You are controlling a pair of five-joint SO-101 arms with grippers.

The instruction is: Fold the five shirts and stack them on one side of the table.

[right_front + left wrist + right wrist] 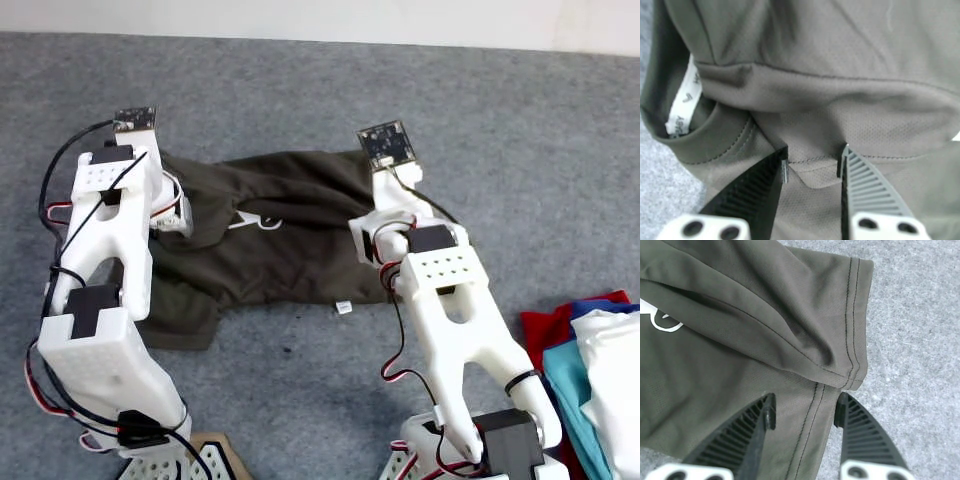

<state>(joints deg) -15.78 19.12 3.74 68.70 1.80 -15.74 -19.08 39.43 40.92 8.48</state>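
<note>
Olive cloth sits under both your tools. The olive shirt [270,240] lies rumpled on the grey table [520,120], its long axis running crosswise from one arm to the other. Your left gripper [812,167] is at the neck end, just beside the collar [715,145] and its white label [682,100]. Its jaws are moderately parted around a ridge of fabric and are not visibly pinching it. Your right gripper [805,412] is at the opposite end, jaws about as far apart, straddling the double-stitched hem [852,315] and gripping nothing. Each end has its own arm over it. The pile of coloured shirts [590,370] lies on the right arm's side, so I judge the fold should travel that way.
</note>
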